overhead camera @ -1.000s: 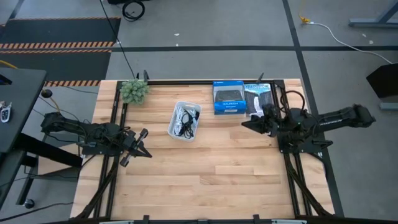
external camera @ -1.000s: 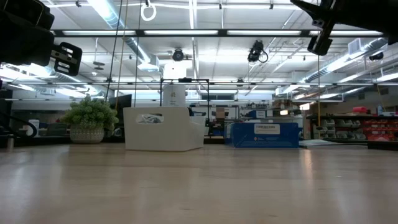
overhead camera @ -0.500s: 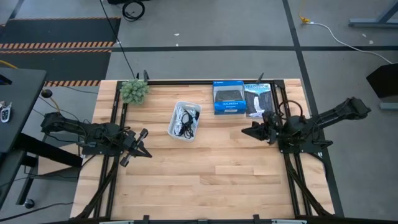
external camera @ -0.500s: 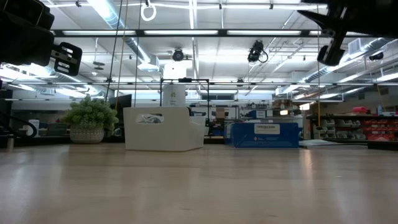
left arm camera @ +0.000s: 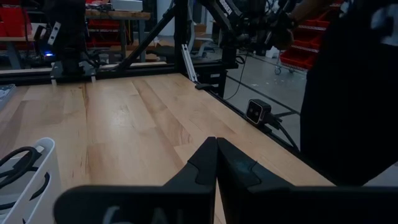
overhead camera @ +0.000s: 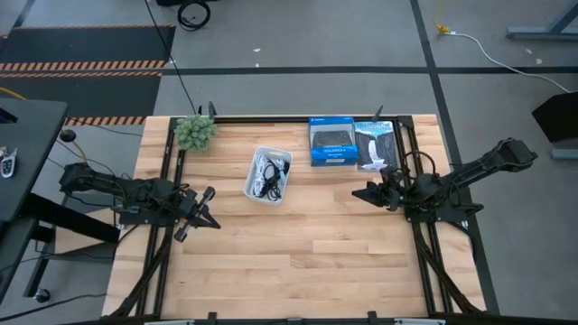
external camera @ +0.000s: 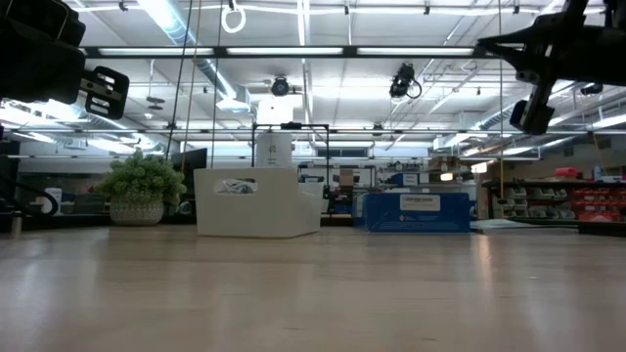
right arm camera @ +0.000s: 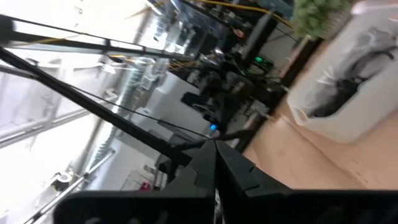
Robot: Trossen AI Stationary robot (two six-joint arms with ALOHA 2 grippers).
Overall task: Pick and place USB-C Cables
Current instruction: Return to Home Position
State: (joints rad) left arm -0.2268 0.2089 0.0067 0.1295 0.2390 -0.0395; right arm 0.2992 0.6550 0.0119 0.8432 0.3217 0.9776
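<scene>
The USB-C cables [overhead camera: 270, 173] lie as a tangle of black and white bundles inside the white bin [overhead camera: 254, 182], which stands on the table's far middle. The bin's wall also faces the low view [external camera: 256, 201]. In the right wrist view, dark and white cables [right arm camera: 341, 92] rest on the bin's floor, and the left wrist view catches a black loop [left arm camera: 17, 158] in it. My left gripper [overhead camera: 215, 224] is shut, at the table's left side, nearer than the bin. My right gripper [overhead camera: 355, 192] is shut, raised over the right side and pointing toward the bin.
A small potted plant [overhead camera: 195, 132] stands at the far left corner. A blue box [overhead camera: 331, 142] and a black-and-white package [overhead camera: 375, 144] lie along the far edge, right of the bin. Bare wood [overhead camera: 298, 253] fills the middle and near half.
My right gripper has come down a little and drawn toward the table's near edge, with its arm folding back toward the right. It has just closed. The left arm, the bin and the cables have kept still.
</scene>
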